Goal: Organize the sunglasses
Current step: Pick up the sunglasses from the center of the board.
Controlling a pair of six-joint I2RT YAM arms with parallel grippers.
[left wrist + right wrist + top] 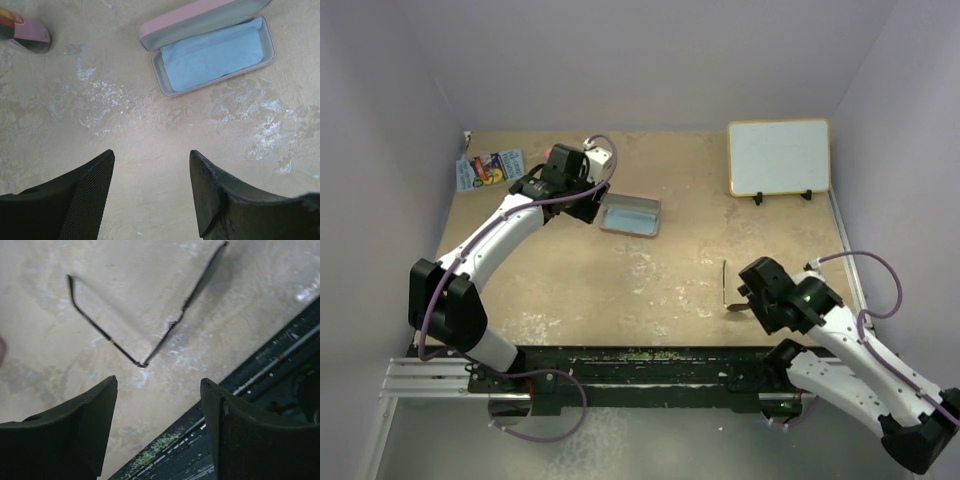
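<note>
The sunglasses (725, 280) lie on the tan table at the front right, a thin dark wire frame. The right wrist view shows the sunglasses (111, 340) edge-on as a dark V resting on the table. My right gripper (747, 297) hovers just right of them. In its own view the right gripper (158, 385) is open with only table and rail between its fingers, and the frame lies just beyond the tips. My left gripper (585, 205) is beside the open pink case (630, 215). Seen from the left wrist, the left gripper (151, 155) is open and empty, short of the case (200, 22), which holds a light-blue cloth (215, 55).
A small whiteboard (778, 157) stands on its easel at the back right. Colourful packets (490, 168) lie at the back left, a rounded pink and dark-green object showing in the left wrist view. A black rail (640, 365) runs along the near table edge, close under my right gripper.
</note>
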